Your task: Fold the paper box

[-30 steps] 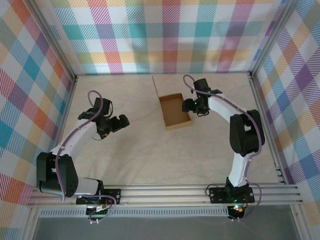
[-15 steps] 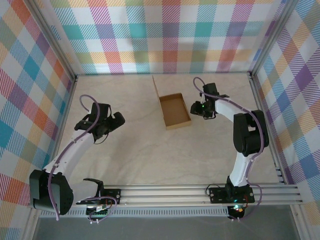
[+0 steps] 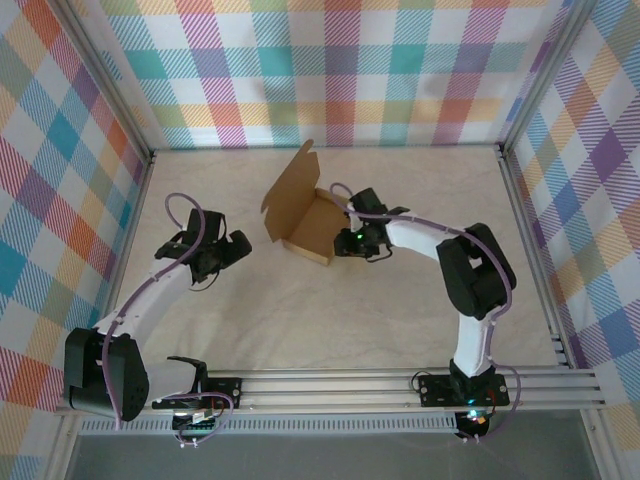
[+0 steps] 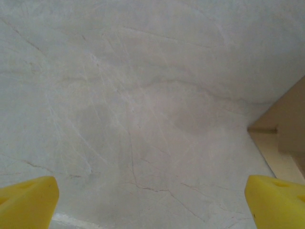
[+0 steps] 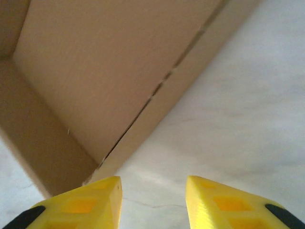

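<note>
The paper box (image 3: 308,228) is a shallow brown cardboard tray lying askew at the table's middle back, its lid flap (image 3: 288,188) standing up on the left. My right gripper (image 3: 346,240) sits low against the tray's right side. In the right wrist view its yellow fingers (image 5: 90,202) stand partly apart over bare table, and the box (image 5: 95,71) lies just past the left fingertip with nothing between the jaws. My left gripper (image 3: 234,248) hovers wide open left of the box. A corner of the box (image 4: 286,129) shows at the right edge of the left wrist view.
Plaid walls (image 3: 340,70) close off the back and both sides. An aluminium rail (image 3: 400,385) runs along the near edge by the arm bases. Pale marbled table (image 3: 330,310) lies open between the arms in front of the box.
The box has slid left and turned, and its lid flap has tipped outward. My right gripper moved left against it and its jaws narrowed. The left gripper barely shifted.
</note>
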Robot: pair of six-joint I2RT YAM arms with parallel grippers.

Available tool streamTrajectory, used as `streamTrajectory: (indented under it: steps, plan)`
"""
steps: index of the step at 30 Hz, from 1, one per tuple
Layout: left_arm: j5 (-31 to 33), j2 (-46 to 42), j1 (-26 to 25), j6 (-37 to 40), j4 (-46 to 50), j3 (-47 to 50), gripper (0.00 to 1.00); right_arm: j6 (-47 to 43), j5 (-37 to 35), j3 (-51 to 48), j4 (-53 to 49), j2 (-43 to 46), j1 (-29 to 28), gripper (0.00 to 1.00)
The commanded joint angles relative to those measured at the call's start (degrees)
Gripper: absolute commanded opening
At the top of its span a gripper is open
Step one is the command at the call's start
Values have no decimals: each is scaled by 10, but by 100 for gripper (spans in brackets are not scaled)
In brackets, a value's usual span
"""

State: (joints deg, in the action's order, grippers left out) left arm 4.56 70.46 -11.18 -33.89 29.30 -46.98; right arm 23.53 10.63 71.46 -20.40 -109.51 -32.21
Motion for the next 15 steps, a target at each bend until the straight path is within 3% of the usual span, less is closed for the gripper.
streamTrajectory:
  steps: [1,8,15]
  plan:
    - [-12,-6,0,-20,-30,19,100,0,16,9,33,10,-9,42]
    - [-13,23,-56,-82,-88,32,100,-144,-50,-3,15,94,31,57]
    - [23,46,-140,-132,-126,33,100,-369,38,156,-54,-16,101,58]
